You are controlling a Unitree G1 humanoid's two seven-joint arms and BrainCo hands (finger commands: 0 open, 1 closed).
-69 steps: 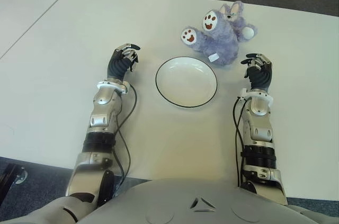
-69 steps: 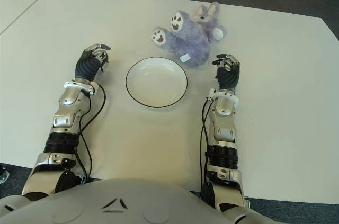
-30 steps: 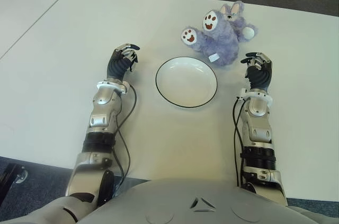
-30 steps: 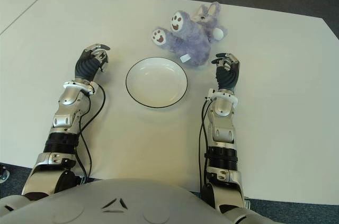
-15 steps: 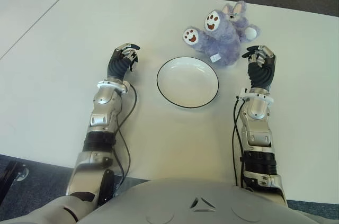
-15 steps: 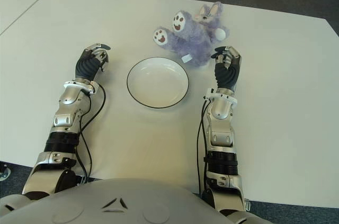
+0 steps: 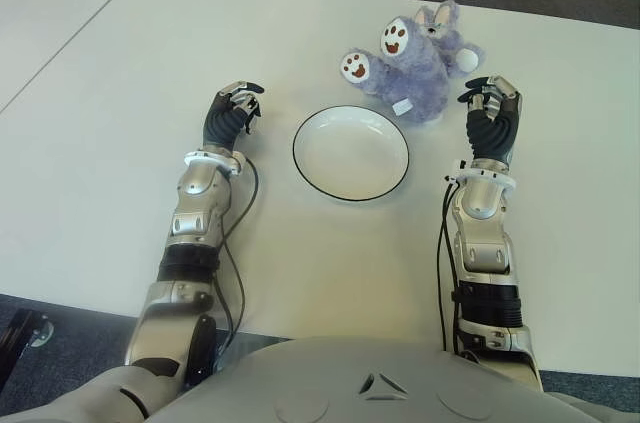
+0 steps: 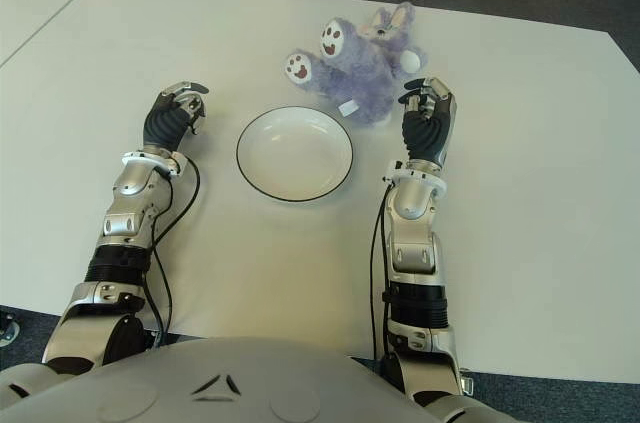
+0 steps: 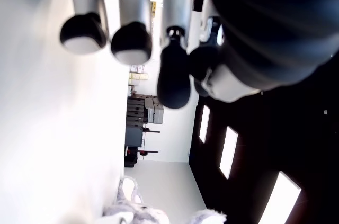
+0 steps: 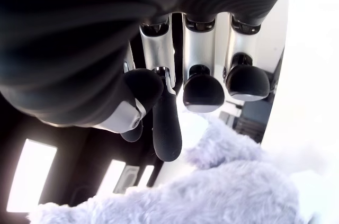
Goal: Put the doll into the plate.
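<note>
My right hand (image 7: 489,121) hung just beside the purple doll (image 7: 410,65), fingers loosely curled, empty; the doll lay behind the plate (image 7: 350,154). Left hand (image 7: 229,118) idled, empty, left of the plate.

My right hand (image 7: 489,121) is raised at the end of its outstretched forearm, fingers (image 10: 197,87) loosely curled and holding nothing. My left hand (image 7: 231,115) sits forward on the other side, fingers (image 9: 125,44) curled the same way, also empty.

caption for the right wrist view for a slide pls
Right robot hand with fingers relaxed, holding nothing, just short of the purple plush doll.
</note>
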